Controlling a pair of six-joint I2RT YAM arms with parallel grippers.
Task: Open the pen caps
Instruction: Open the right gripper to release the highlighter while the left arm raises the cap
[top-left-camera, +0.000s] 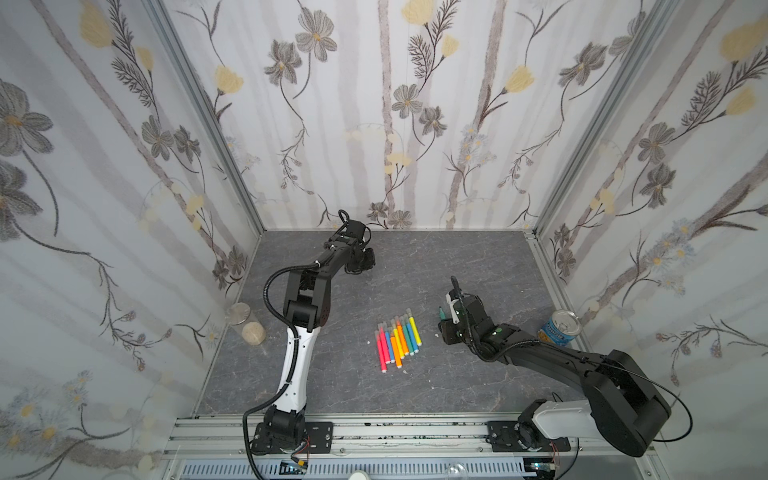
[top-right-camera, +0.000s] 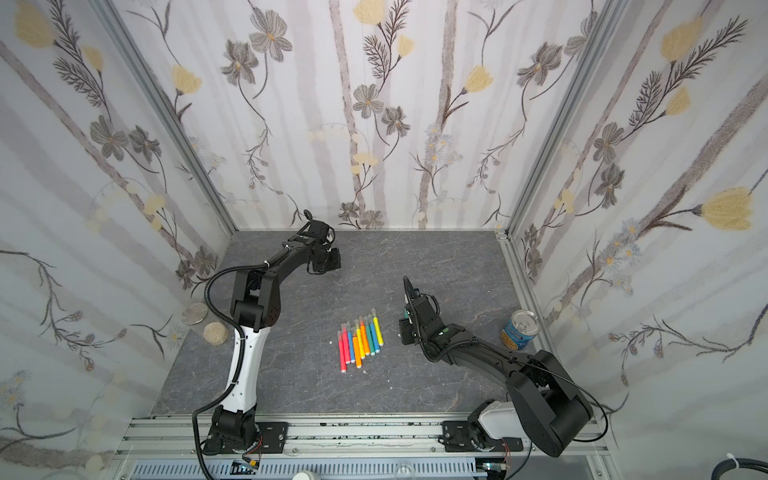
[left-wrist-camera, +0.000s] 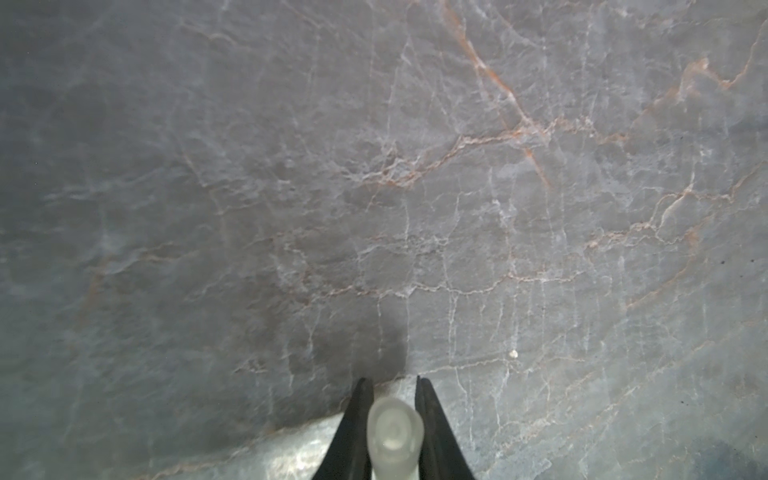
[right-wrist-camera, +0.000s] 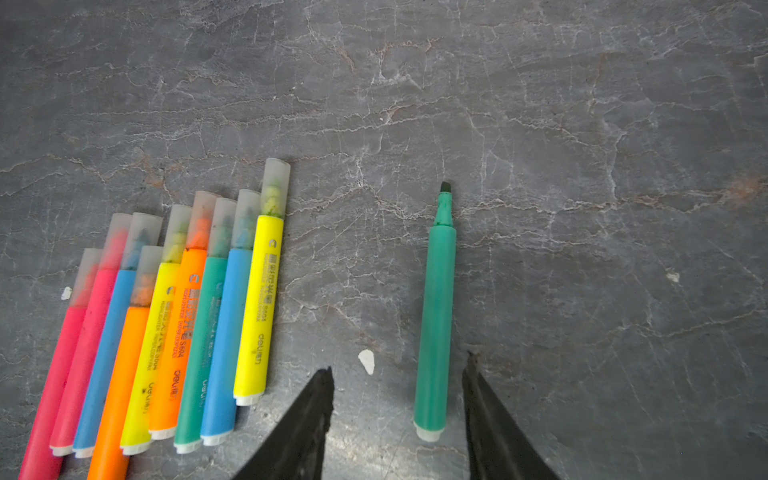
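Nearest the lens in the left wrist view, a stubby translucent grey-white plastic pen cap (left-wrist-camera: 395, 428) sits between the two black fingers of the left tool (left-wrist-camera: 390, 379), closed end outward, above the grey veined stone-look tabletop (left-wrist-camera: 540, 208). The fingers flank it closely; you cannot tell whether they pinch it or stand slack beside it. In both top views this tool hangs over the back of the tabletop, well apart from the pens.

Your right tool (right-wrist-camera: 400, 360) is released: its jaws stand apart on either side of a teal-green felt-tip pen (right-wrist-camera: 436, 311) with a bare chisel tip, and neither is seen touching it. That pen appears to lie on the tabletop, near a row of nine bright pens (right-wrist-camera: 216, 316) in pink, blue, orange, yellow and teal. Each of these wears a frosted cap (right-wrist-camera: 275, 187) over its tip.

Handling, as a judgement: expect each cap to be very light, thin-walled and smooth, so it will probably slip under a weak pinch and may squash under a hard one. Take it across its middle, clear of the barrel's shoulder. The barrels look stiff, round and slick, and likely to roll. Hold one at mid-length, away from the white end plug, and pull straight along the axis, since the fit is probably friction alone. The packed row leaves little finger room, so start from an outer pen.
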